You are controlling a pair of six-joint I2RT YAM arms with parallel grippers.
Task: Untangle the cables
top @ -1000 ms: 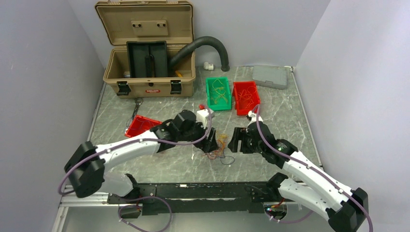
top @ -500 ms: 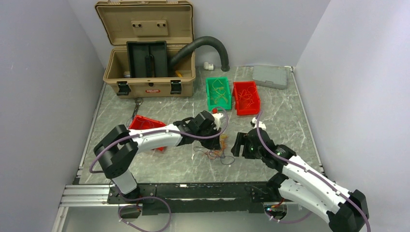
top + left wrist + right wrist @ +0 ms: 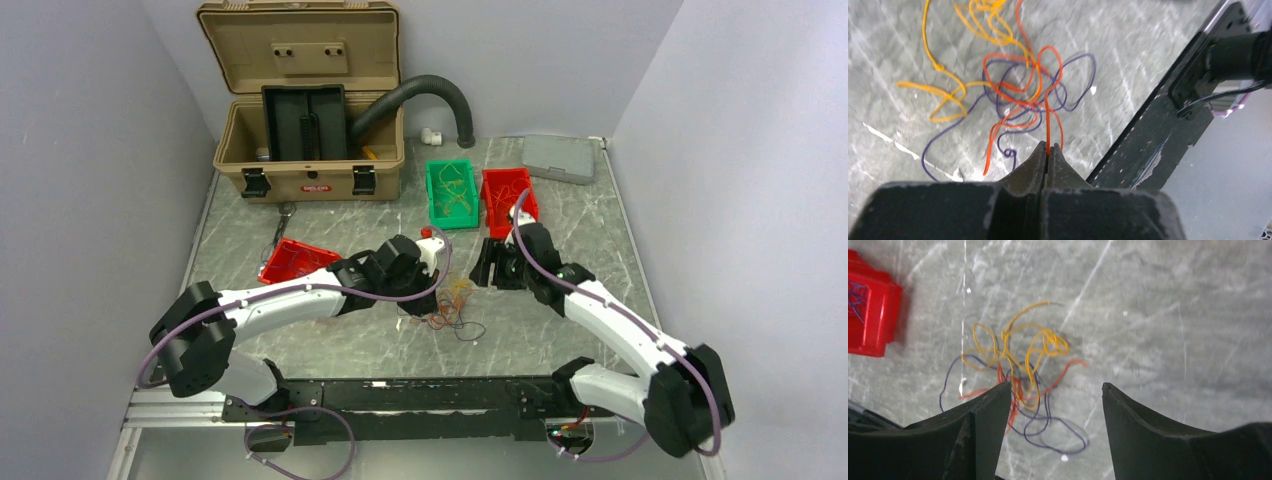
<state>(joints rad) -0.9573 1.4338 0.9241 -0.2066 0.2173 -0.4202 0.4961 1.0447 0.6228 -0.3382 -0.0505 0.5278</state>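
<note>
Left to right, top and wrist views. At the left edge of the marbled worktop (image 3: pixel 330 345) lies a red tray (image 3: pixel 295 258), tilted, with the left arm reaching past it.

The left gripper (image 3: pixel 1047 150) has its jaws pressed fully together on one orange-red strand (image 3: pixel 1048 122). Nothing else is held.

This strand runs straight out from the fingertips, in line with the gripper's long axis. It enters the cables (image 3: pixel 1018 95), a loose flat tangle of yellow, orange-red and dark purple loops. The tangle lies on the middle of the worktop, toward its near edge (image 3: pixel 455 305).

From the left gripper the tangle lies directly ahead and touching by way of the pinched strand. The yellow loops are the farthest out.

The right gripper (image 3: pixel 1055 387) stands with its jaws wide apart and holds nothing. It is just beside the tangle on its far right side. In its wrist view most of the loops lie ahead of and partly under the left-hand finger (image 3: pixel 983 415), not centred in the gap.

Judgement: the left arm anchors. A counter-pull falls to the right arm, which must first shift toward the tangle and the near edge. It could then close on a yellow or purple loop.
</note>
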